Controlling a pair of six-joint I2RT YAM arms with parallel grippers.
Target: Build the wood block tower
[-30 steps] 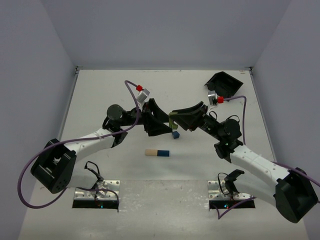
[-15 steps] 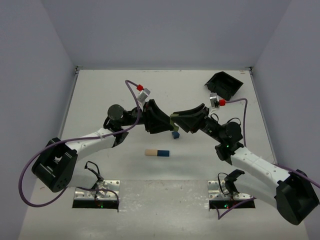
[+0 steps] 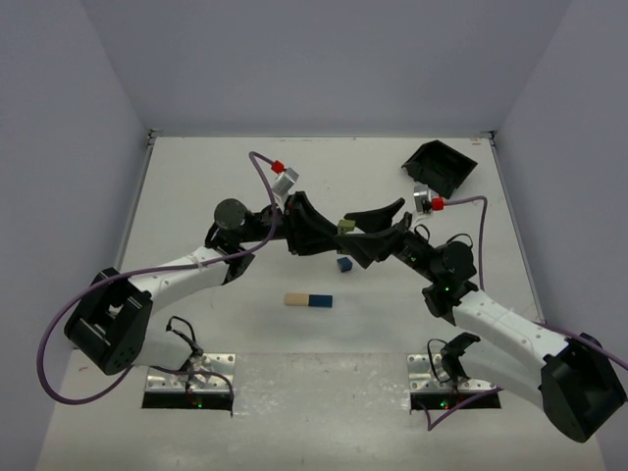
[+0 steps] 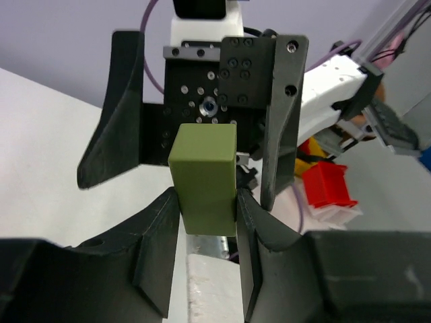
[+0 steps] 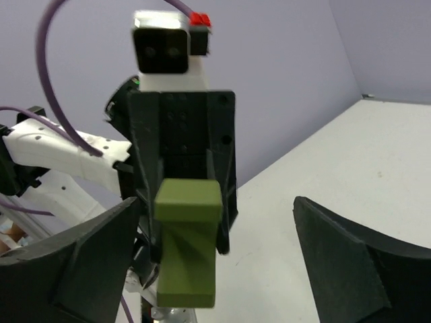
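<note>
Top external view: the olive green block [image 3: 345, 227] is being held aloft over the middle of the table [image 3: 196, 186]. It is being pinched by one end in the left gripper [image 4: 205, 202]. The right gripper [image 5: 214, 202] is being kept spread wide, its fingers [image 5: 350, 269] flanking the block at 12 and 6 o'clock without touching it. A dark blue cube [image 3: 343, 264] is lying on the table just at 6 o'clock from the block, and a tan-and-blue pair [image 3: 308, 299] is lying further off at 7 o'clock. No tower is being formed yet.

Trouble is being judged most likely from the crowding. The block could be knocked askew, or out of its short grip, if the spread fingers are being drawn back carelessly. The small blue cube could also be shoved aside while the block is being lowered onto it.
</note>
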